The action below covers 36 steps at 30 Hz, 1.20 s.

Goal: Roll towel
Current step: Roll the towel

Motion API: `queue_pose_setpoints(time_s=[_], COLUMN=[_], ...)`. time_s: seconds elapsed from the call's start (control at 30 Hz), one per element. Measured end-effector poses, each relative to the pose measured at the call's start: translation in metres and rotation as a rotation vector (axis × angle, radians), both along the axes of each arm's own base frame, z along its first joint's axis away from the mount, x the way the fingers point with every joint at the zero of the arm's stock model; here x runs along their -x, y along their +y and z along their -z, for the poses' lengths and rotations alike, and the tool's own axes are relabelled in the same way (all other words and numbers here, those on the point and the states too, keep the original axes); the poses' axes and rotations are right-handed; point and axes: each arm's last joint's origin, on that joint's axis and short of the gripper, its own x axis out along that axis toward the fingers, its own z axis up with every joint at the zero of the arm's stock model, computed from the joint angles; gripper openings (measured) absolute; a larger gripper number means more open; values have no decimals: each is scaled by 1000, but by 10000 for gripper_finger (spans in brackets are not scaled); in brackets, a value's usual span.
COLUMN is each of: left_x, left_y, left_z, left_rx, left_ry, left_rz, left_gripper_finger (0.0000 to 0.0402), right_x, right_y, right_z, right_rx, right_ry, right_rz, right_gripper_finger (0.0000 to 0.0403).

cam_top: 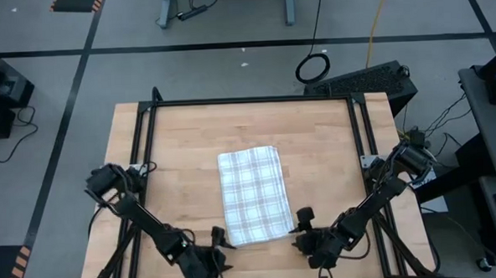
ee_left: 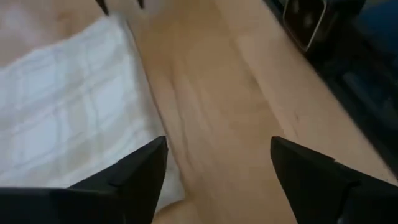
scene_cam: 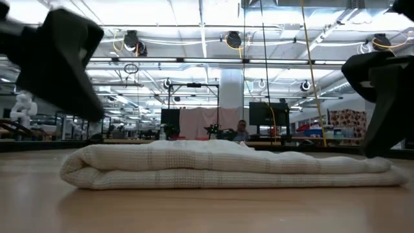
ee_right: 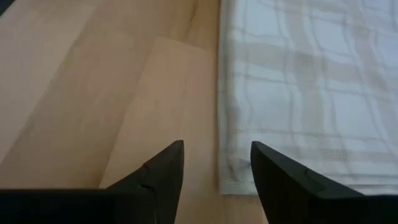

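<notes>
A folded plaid kitchen towel lies flat at the middle of the wooden table. The left tool sits just off the towel's near left corner, its fingers spread wide and holding nothing. The right tool sits just off the near right corner, parted and empty.

Towel lies folded flat on the table, fold edge toward 9 o'clock. My left gripper hangs blurred at 10 o'clock, right gripper at 3 o'clock. Neither touches the cloth.
</notes>
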Motion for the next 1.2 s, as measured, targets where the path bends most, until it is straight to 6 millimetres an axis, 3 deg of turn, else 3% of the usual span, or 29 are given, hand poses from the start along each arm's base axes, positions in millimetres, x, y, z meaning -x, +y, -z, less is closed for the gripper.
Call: queue_pose_setpoints(time_s=[0.23, 0.53, 0.73, 1.1, 1.2], left_x=[-8, -8, -1, -3, -4], left_y=[-2, -3, -6, 13, 14], left_z=[24, 14, 13, 22, 23], left_rx=[-70, -131, -186, -209, -195], left_ry=[19, -24, -23, 78, 95], left_rz=[-48, -106, -142, -197, -189], left_gripper_finger=[245, 231, 231, 229, 213], right_x=[4, 1, -3, -5, -5], right_y=[-6, -12, -13, -10, -10], right_z=[7, 9, 16, 19, 19], right_rx=[-3, -13, -34, -88, -115], right_ry=[-3, -12, 17, 9, 10], right_rz=[53, 106, 99, 103, 129], right_gripper_finger=[169, 164, 122, 48, 34])
